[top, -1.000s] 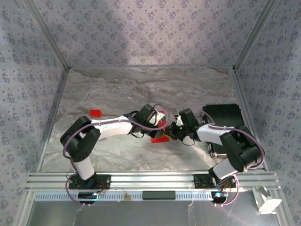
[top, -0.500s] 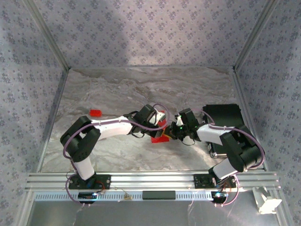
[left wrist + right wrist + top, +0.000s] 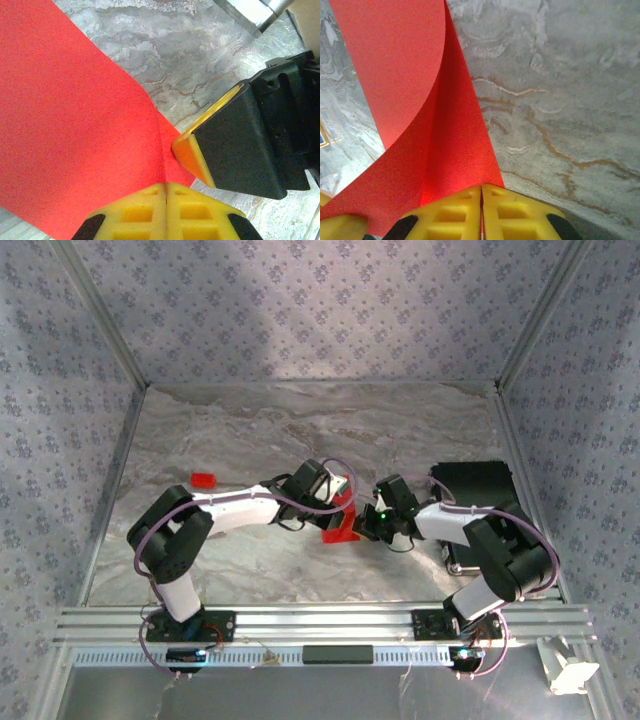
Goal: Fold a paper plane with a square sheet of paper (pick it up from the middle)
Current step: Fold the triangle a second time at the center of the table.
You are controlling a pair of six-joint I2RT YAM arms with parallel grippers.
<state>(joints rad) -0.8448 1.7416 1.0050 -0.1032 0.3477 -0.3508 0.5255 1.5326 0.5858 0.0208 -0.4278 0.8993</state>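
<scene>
Red paper (image 3: 341, 528) is sitting roughly mid-table, btwn the two grippers and pinched by both. Can't tell if its lower edge is touching the marble table (image 3: 240, 430). It's partly folded. In the right wrist view one layer is curling over another, and the crease is narrowing down to the yellow fingertips. In the left wrist view the paper is spreading as a broad flat panel across the left side and tapering toward the bottom centre.

Left gripper (image 3: 165, 186) is clamping the paper, w/ jaws pressed together, no gap showing and the red edge caught btwn the yellow pads. Right gripper (image 3: 481, 189) is doing the same from the opp. side, jaws closed tight on the narrow end of the fold. In the left wrist view one right-gripper finger pad (image 3: 192, 160) is pointing in at the paper just beside the left gripper's tips, so the two grips are sitting v. close together.

From overhead both arms are reaching inward and meeting near the centre. A small red piece (image 3: 204, 480) is lying on the table well off to the left, apart from everything. A black case (image 3: 478, 488) is resting at the table's right side, just behind the right arm.
</scene>
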